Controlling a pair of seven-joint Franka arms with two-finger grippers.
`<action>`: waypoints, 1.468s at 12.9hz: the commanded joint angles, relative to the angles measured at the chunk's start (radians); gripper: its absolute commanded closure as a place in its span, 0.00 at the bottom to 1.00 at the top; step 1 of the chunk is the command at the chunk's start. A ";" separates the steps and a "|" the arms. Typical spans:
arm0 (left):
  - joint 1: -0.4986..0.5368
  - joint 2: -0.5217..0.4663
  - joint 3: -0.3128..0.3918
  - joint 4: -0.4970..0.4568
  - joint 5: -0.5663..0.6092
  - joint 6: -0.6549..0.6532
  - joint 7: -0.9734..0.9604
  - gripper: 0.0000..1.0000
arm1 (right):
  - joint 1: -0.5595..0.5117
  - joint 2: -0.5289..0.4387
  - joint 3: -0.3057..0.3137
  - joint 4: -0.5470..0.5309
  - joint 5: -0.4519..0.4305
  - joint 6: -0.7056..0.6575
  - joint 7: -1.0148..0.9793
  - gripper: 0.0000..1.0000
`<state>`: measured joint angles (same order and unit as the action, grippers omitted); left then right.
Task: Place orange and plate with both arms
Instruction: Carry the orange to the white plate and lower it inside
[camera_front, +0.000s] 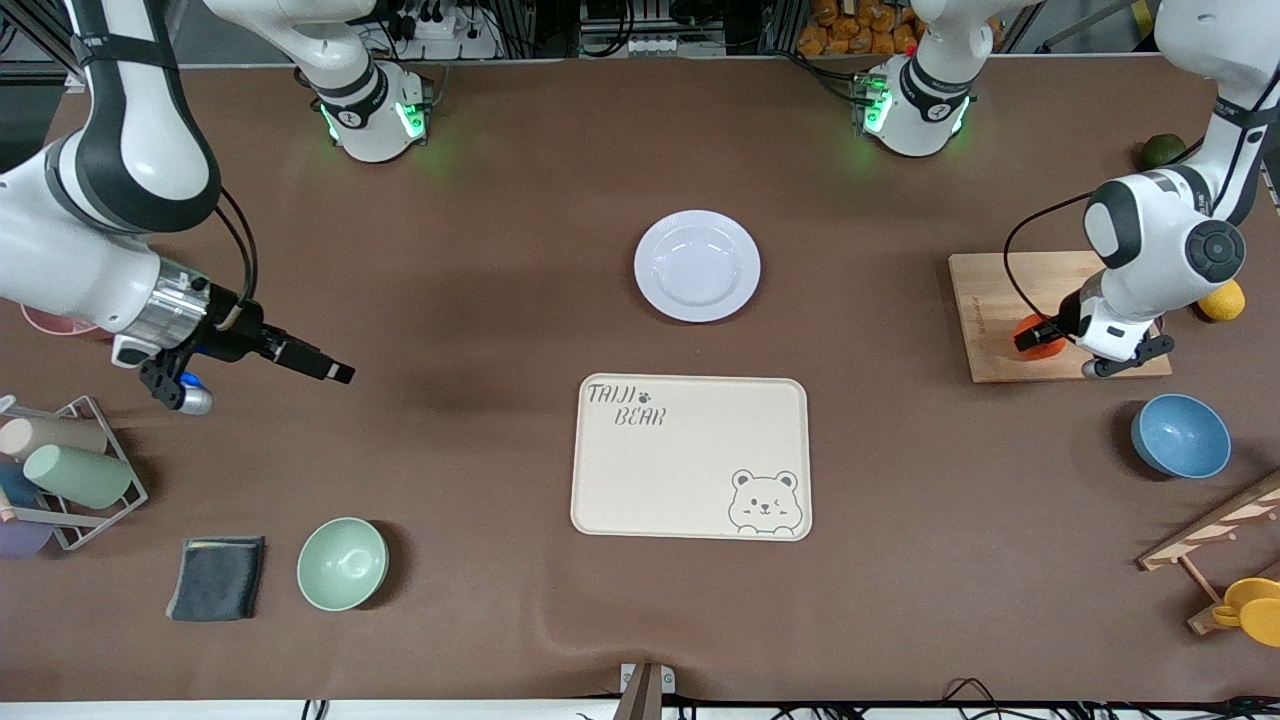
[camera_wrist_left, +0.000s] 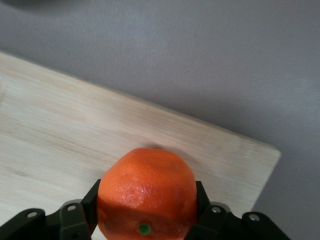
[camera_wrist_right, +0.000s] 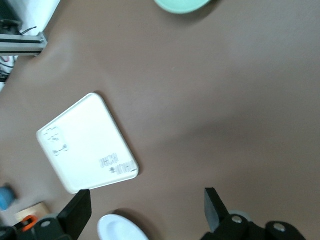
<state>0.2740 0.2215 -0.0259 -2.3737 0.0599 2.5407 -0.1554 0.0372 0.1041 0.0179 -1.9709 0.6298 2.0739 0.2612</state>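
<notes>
Left hand grips the orange on the wooden board

1 orange, 1 plate, 1 tray, 3 bowls, 1 cutting board, 1 folded cloth.

The left arm hides part of the orange; the pink dish at the counter's edge shows only a sliver.

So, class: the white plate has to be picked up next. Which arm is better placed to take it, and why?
The right arm. The right gripper hangs open and empty over bare table at its own end, free to reach the plate. The left gripper is shut on the orange at the wooden board.
</notes>
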 joint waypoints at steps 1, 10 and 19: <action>0.008 -0.135 -0.073 -0.016 0.032 -0.083 -0.021 0.97 | 0.009 -0.046 -0.007 -0.092 0.120 0.040 -0.066 0.00; 0.008 -0.266 -0.539 0.025 -0.020 -0.292 -0.276 0.97 | 0.012 -0.038 -0.009 -0.267 0.549 0.046 -0.495 0.00; -0.113 -0.033 -0.875 0.151 -0.138 -0.254 -0.728 0.98 | 0.110 -0.024 -0.007 -0.379 0.678 0.049 -0.758 0.00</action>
<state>0.2108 0.0807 -0.9001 -2.2767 -0.0850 2.2744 -0.8134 0.1182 0.1003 0.0179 -2.2904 1.2424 2.1120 -0.3972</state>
